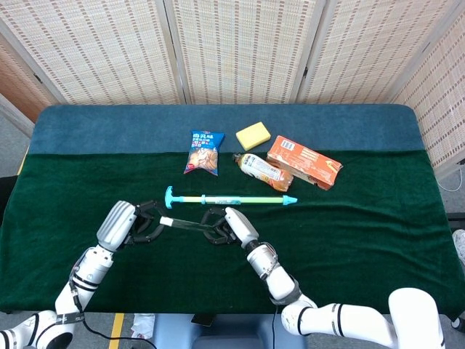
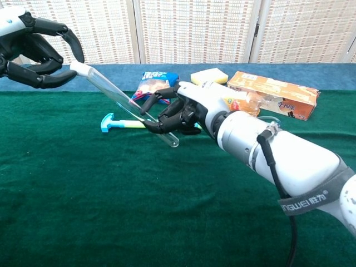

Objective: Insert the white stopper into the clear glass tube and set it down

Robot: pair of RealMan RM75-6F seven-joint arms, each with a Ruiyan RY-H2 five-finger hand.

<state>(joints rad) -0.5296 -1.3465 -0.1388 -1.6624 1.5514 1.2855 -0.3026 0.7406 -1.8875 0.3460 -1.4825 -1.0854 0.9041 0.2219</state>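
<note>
My right hand [image 2: 177,113] [image 1: 225,227] grips the lower part of a clear glass tube [image 2: 130,108] [image 1: 187,225], which slants up to the left above the green cloth. A white stopper [image 2: 78,68] [image 1: 166,221] sits at the tube's upper mouth. My left hand [image 2: 34,53] [image 1: 138,222] pinches that stopper between its fingertips. How deep the stopper sits in the tube cannot be told. The tube's closed end [image 2: 173,144] pokes out below my right hand.
A teal and yellow syringe-like rod [image 1: 229,198] lies just behind the hands. Further back are a blue snack bag [image 1: 204,152], a yellow sponge [image 1: 253,135], a small bottle [image 1: 261,169] and an orange box [image 1: 304,161]. The green cloth [image 1: 363,240] ends at a blue band at the rear.
</note>
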